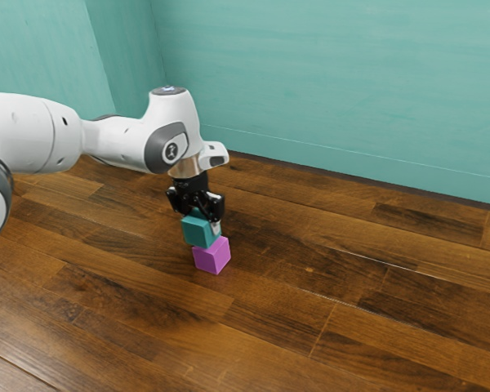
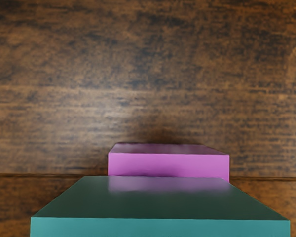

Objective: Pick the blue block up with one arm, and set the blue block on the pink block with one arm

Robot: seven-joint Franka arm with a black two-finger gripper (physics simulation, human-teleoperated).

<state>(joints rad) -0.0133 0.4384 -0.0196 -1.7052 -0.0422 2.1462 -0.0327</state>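
Note:
A teal-blue block [image 1: 200, 230] sits between the black fingers of my gripper [image 1: 201, 219], which is shut on its upper part. Directly under it rests the pink block [image 1: 211, 255] on the wooden floor, offset slightly toward the exterior view's right. The blue block's underside looks to be touching or just above the pink block's top. In the wrist view the blue block [image 2: 160, 207] lies large just under my hand, with the pink block [image 2: 168, 160] peeking out beyond its far edge.
Dark wooden planks [image 1: 351, 310] spread all around the two blocks. A teal wall [image 1: 351, 73] rises behind, well away from the hand.

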